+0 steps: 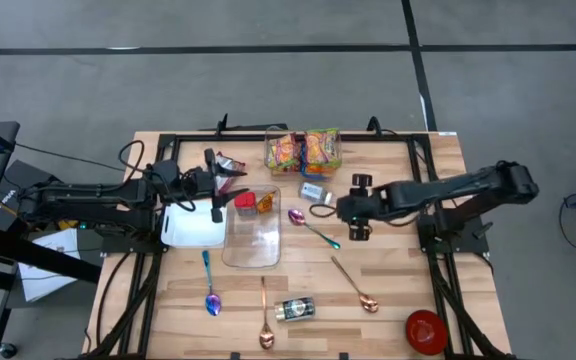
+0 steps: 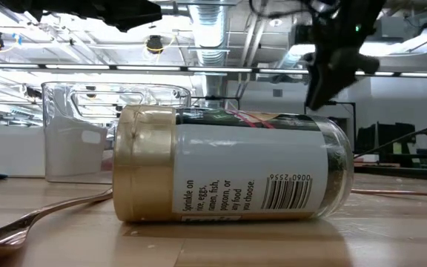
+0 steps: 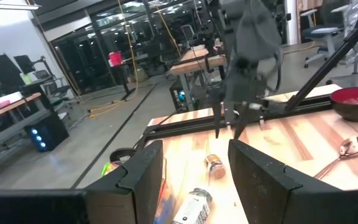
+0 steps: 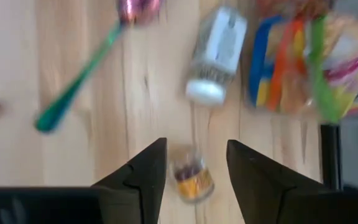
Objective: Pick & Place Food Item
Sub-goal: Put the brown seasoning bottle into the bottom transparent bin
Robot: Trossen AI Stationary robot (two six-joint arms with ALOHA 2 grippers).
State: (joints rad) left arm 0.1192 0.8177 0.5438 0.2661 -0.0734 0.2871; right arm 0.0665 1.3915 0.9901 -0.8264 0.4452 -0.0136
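Dark fingers point(image 4: 145, 180) of my right gripper point(image 4: 196, 142) fill the foreground, standing apart with nothing clamped between them, and down through the gap I can see the small jar point(image 4: 191, 175) lying on its side on the table point(image 1: 398, 320). From my left wrist camera the right gripper looks to be hanging just above that jar, not yet touching it, so I judge this is the approach to the pick. The jar looks light and rigid, with a smooth round body that could roll or squirt out if I pinch it off-centre. The best hold is across the middle of the body, one finger on each side, squarely over the label. It is blurred, so I can't tell glass from plastic, and I'd close gently. Working out from the jar, the white bottle point(image 4: 216, 53) lies just beside it, and the snack packs point(image 4: 303, 62) sit beyond that bottle, toward the table's far edge. The green-handled spoon point(image 4: 73, 87) lies near the jar on its other side, clear of my fingers. Further from the jar, toward my left arm, stands the clear container point(image 1: 253, 240), which is probably where this goes. My left gripper point(image 1: 218, 205) waits at the container's far side from the jar, fingers apart and empty. Well away from the jar, at the near edge, are the seasoning jar point(image 1: 295, 310) and the red bowl point(image 1: 426, 331).
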